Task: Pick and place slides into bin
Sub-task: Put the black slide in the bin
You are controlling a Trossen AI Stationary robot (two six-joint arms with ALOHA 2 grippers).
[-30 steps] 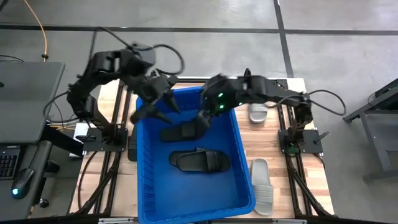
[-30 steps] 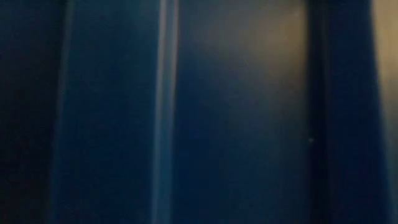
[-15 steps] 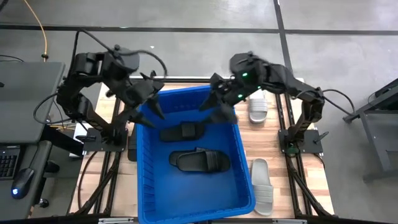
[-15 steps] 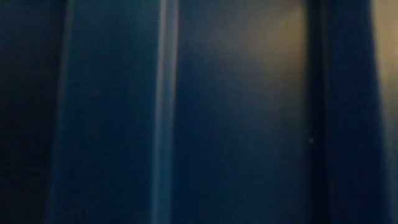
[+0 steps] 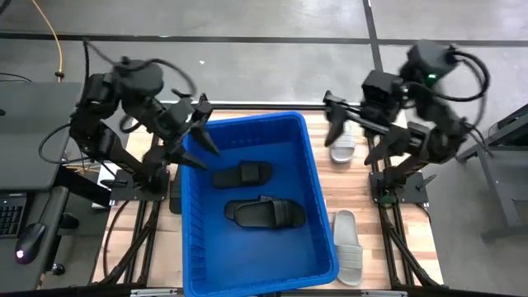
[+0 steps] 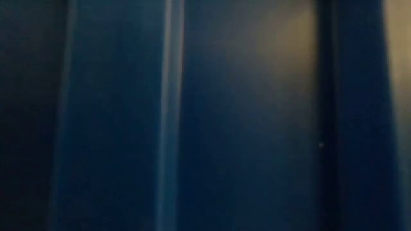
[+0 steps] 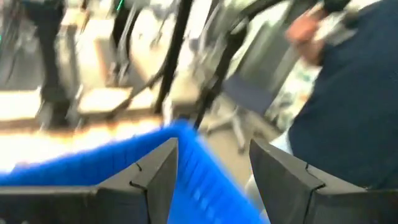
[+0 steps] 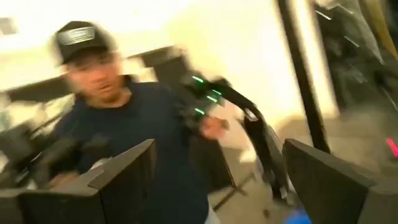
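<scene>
Inside the large, deep, bright blue plastic bin (image 5: 252, 206) with ribbed walls, three matte black slip-on slides lie flat: one black slide (image 5: 242, 175) toward the bin's far wall, the other two overlapping (image 5: 266, 214) near the middle of its floor. Two pale grey-white slides sit outside on the wooden table (image 5: 328, 191), both off the bin's right wall: one grey slide (image 5: 342, 147) beside the far right corner, the other grey slide (image 5: 347, 247) beside the near right corner.

Just off the bin's far left corner, the left gripper (image 5: 192, 140) hangs in the air with its jaws partly spread and nothing between them; its wrist view shows the bin's blue rim (image 7: 99, 158) past the two dark fingers (image 7: 155, 171). Beyond the bin's far right corner, above the grey slide there, the right gripper (image 5: 351, 136) is raised with its jaws spread wide and empty. Its wrist view looks out at a person in a dark shirt and cap (image 8: 124, 143). Seen from table height, only the bin's dark blue wall (image 6: 244, 115) fills the picture.
</scene>
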